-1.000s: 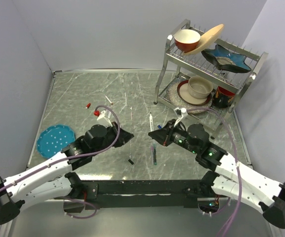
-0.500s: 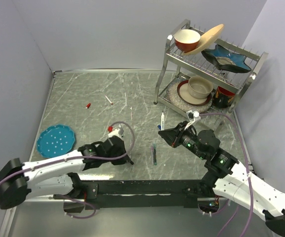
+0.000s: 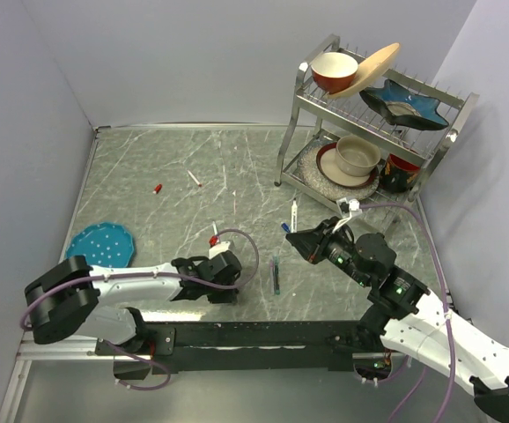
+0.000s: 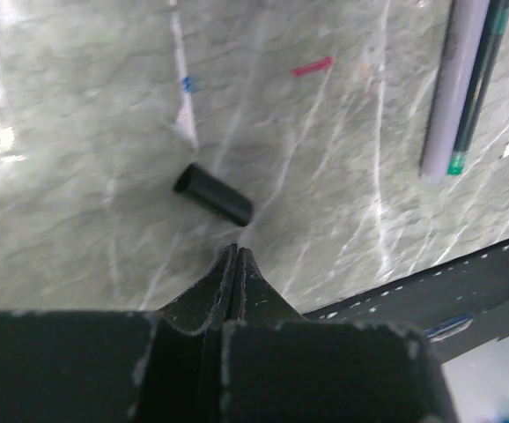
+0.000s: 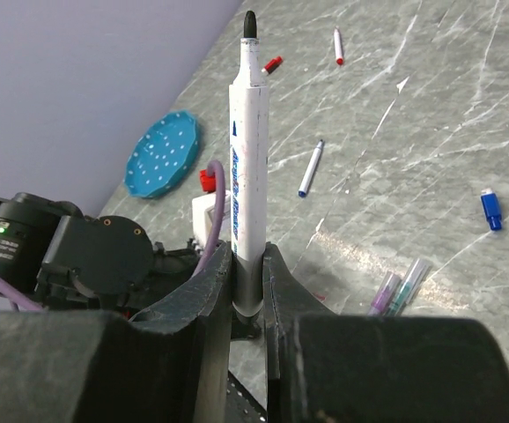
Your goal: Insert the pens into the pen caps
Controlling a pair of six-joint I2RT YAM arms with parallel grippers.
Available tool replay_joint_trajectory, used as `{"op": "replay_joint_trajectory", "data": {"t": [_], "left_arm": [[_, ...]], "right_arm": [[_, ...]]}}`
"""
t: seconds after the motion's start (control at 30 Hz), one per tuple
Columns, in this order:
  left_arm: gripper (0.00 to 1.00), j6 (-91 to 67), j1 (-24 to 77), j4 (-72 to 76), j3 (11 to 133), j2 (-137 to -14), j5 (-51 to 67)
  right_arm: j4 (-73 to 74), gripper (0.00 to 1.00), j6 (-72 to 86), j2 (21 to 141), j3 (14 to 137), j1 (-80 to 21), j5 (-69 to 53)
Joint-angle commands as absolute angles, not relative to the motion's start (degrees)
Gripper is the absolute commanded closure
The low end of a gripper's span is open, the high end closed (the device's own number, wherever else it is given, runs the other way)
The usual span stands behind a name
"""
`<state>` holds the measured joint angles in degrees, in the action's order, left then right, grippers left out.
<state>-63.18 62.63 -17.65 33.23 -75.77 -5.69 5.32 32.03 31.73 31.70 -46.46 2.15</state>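
My right gripper (image 3: 295, 236) (image 5: 247, 254) is shut on the base of a white pen (image 5: 247, 141) with a black tip, held upright above the table. My left gripper (image 3: 233, 291) (image 4: 235, 250) is shut and empty, its tips right next to a black cap (image 4: 212, 194) lying on the table. A blue cap (image 3: 284, 227) (image 5: 490, 210) lies near my right gripper. The teal pen (image 3: 276, 275) (image 4: 477, 88) lies near the front edge. A red cap (image 3: 158, 188) (image 5: 272, 63) and a red-tipped white pen (image 3: 194, 179) (image 5: 337, 46) lie at the far left. A blue-tipped white pen (image 5: 311, 167) lies mid-table.
A blue dotted plate (image 3: 101, 248) lies at the left edge. A metal dish rack (image 3: 373, 132) with bowls and plates stands at the back right. The black front rail (image 3: 254, 335) runs along the near edge. A purple cable (image 3: 237, 256) loops over my left wrist.
My left arm has swung toward the front edge and lowered its shut gripper beside the black cap. My right gripper has kept hold of the white pen and shifted slightly right.
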Motion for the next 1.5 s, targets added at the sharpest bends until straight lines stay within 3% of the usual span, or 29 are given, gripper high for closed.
{"op": "replay_joint_trajectory", "data": {"t": [0.0, 0.33, 0.6, 0.93, 1.47], "left_arm": [[0.99, -62.8, 63.1, -13.6, 35.4, -78.2, -5.9], [0.99, -60.1, 61.5, -19.5, 42.4, -87.1, -13.0], [0.99, -53.6, 60.6, -25.7, 49.2, -84.6, -14.2], [0.99, -51.3, 60.6, -29.4, 43.0, -70.4, -6.8], [0.99, -53.0, 60.6, -21.3, 40.3, -80.2, -4.4]], "right_arm": [[4.7, 1.00, 31.0, 30.9, 32.4, -46.3, 3.5], [5.8, 1.00, 30.4, 29.7, 32.7, -46.3, 4.4], [6.9, 1.00, 29.6, 29.2, 32.9, -46.3, 5.6], [4.7, 1.00, 30.7, 29.6, 32.1, -46.3, 4.2], [6.2, 1.00, 31.5, 27.8, 32.7, -46.3, 4.6]]}}
